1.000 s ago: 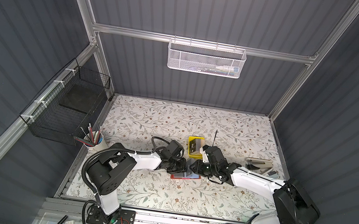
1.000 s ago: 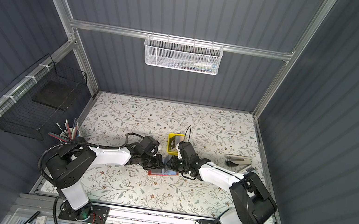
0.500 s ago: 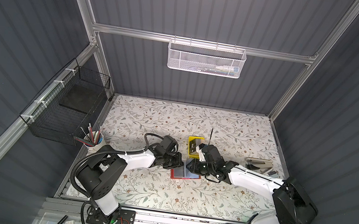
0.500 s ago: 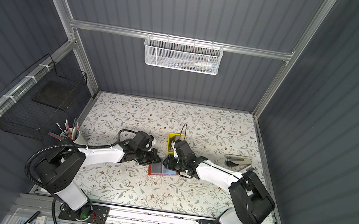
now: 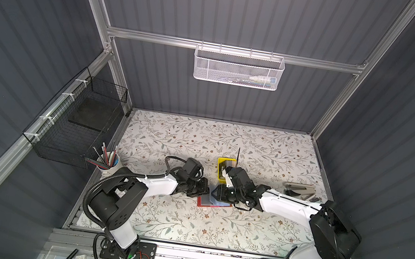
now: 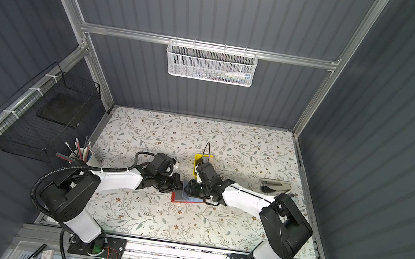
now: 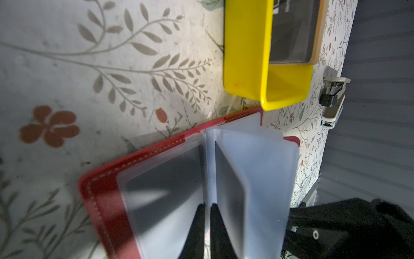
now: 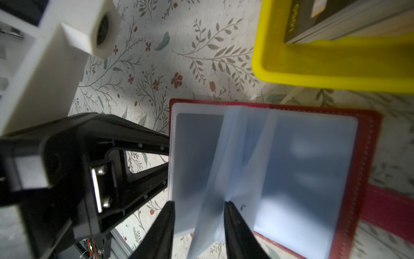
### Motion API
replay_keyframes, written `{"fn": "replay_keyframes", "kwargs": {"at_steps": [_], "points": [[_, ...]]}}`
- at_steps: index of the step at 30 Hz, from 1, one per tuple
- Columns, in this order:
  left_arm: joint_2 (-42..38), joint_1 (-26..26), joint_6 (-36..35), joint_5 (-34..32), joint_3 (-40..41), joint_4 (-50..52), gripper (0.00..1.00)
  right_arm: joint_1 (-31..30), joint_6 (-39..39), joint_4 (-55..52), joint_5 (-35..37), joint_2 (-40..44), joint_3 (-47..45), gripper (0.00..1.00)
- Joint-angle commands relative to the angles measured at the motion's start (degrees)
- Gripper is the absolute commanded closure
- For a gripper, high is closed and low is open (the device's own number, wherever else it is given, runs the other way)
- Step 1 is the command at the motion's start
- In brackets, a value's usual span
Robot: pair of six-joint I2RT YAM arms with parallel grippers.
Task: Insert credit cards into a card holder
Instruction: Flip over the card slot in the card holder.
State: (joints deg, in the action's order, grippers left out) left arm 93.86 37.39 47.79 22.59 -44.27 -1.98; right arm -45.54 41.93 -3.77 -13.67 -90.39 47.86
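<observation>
Card holder (image 5: 203,204), one, red, open flat at frame centre between two grippers, left gripper (image 7: 207,205) fingers nearly shut beside one of its clear sleeves (image 8: 246,145), right gripper (image 8: 198,203) fingers parted astride upright sleeves, credit cards (image 8: 318,18) stacked in one yellow tray (image 5: 220,163) just above.

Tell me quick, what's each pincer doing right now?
Left pincer: nearly closed, holding nothing.
Right pincer: open, holding nothing.
</observation>
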Motion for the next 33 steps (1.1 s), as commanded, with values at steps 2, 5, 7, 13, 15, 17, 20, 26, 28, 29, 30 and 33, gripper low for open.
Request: {"fn": "replay_keyframes", "kwargs": {"at_steps": [2,5,7,13,15,17,20,26,28,29,30,33], "points": [[0.53,-0.42,-0.09,1.30,0.64,-0.53,0.91,-0.25,-0.62,-2.38,1.77,-0.55,1.37,0.56],[0.53,-0.38,-0.10,1.31,0.73,-0.48,0.91,-0.26,-0.54,-2.29,1.73,-0.28,1.20,0.53],[0.45,-0.38,-0.11,1.06,0.81,-0.41,0.91,-0.25,-0.54,-2.45,2.22,-0.06,1.10,0.51],[-0.86,-0.38,-1.27,-0.18,0.47,1.93,0.90,-0.25,-0.80,-3.88,3.69,0.36,1.02,0.50],[-1.13,-0.50,-1.80,-0.34,0.24,2.78,0.90,-0.27,-0.71,-3.99,3.99,0.47,0.80,0.50],[-1.56,-0.54,-2.46,-1.21,0.23,4.19,0.90,-0.25,-0.49,-4.40,5.11,0.78,0.49,0.50],[-2.73,-0.66,-4.17,-3.33,0.06,7.67,0.88,-0.26,-0.22,-5.42,7.15,1.74,-0.07,0.50],[-6.41,-0.96,-6.66,-8.56,-0.67,13.98,0.86,-0.19,-0.97,-9.78,12.55,3.86,-0.30,0.50],[-7.54,-1.00,-7.33,-10.00,-1.08,16.21,0.85,-0.17,-1.35,-11.79,14.65,4.60,-0.22,0.49],[-8.26,-1.08,-7.61,-10.75,-1.24,17.21,0.85,-0.09,-1.62,-12.69,15.76,5.10,-0.13,0.49],[-8.76,-1.13,-7.88,-11.17,-1.34,17.93,0.85,0.01,-1.84,-13.10,16.25,5.60,-0.21,0.49],[-10.53,-1.18,-8.39,-12.18,-1.41,19.14,0.84,0.27,-2.53,-13.51,16.93,7.19,-0.83,0.49]]}}
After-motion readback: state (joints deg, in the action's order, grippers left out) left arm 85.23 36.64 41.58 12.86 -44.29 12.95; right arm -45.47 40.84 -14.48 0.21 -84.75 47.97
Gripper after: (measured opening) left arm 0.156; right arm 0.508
